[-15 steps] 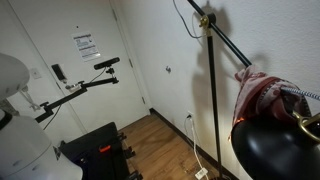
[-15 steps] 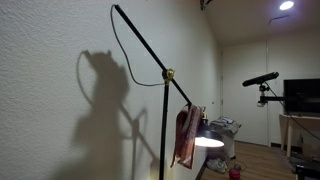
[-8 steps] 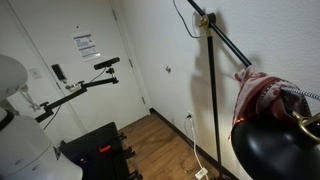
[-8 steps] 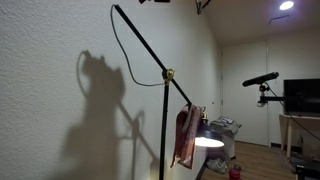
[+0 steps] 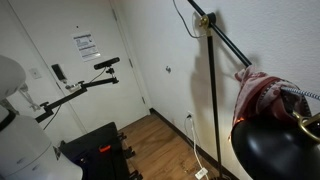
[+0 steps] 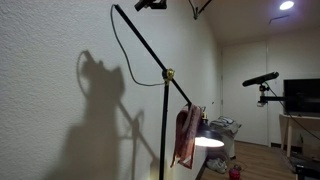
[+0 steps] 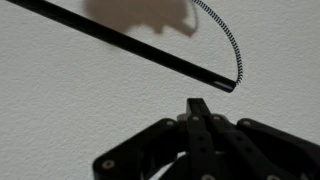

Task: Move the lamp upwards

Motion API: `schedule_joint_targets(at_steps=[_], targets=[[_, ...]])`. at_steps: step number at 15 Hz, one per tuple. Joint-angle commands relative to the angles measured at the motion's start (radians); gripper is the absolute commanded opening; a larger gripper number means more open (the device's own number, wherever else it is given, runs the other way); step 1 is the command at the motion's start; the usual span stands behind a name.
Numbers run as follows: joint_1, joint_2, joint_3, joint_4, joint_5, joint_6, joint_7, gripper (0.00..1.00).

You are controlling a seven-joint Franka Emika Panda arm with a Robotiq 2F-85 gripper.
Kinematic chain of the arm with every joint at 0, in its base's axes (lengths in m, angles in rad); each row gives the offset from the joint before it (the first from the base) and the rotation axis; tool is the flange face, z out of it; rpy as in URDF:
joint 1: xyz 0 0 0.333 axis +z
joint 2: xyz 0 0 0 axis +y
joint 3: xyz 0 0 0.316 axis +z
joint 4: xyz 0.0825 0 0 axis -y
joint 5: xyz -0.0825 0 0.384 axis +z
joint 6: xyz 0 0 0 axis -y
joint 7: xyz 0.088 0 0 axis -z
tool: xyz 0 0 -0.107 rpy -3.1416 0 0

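The lamp (image 5: 212, 100) stands at the floor's edge against the wall (image 6: 50, 40), its arm slanting up toward the gripper (image 6: 150, 5) near the wall's top edge in an exterior view. Only the wrist view shows the fingers (image 7: 199, 125) pressed together, empty, just below the arm's corded tip. Only an exterior view shows the cloth-draped dome shade (image 5: 275, 150) and a boom camera (image 5: 105, 63).
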Motion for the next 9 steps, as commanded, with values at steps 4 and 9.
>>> schedule_joint_targets(at_steps=[4,9], targets=[[0.108,0.048,-0.114,0.103,0.019,-0.147,-0.032,0.00],[0.080,0.026,-0.089,0.063,0.010,-0.126,-0.004,0.01]])
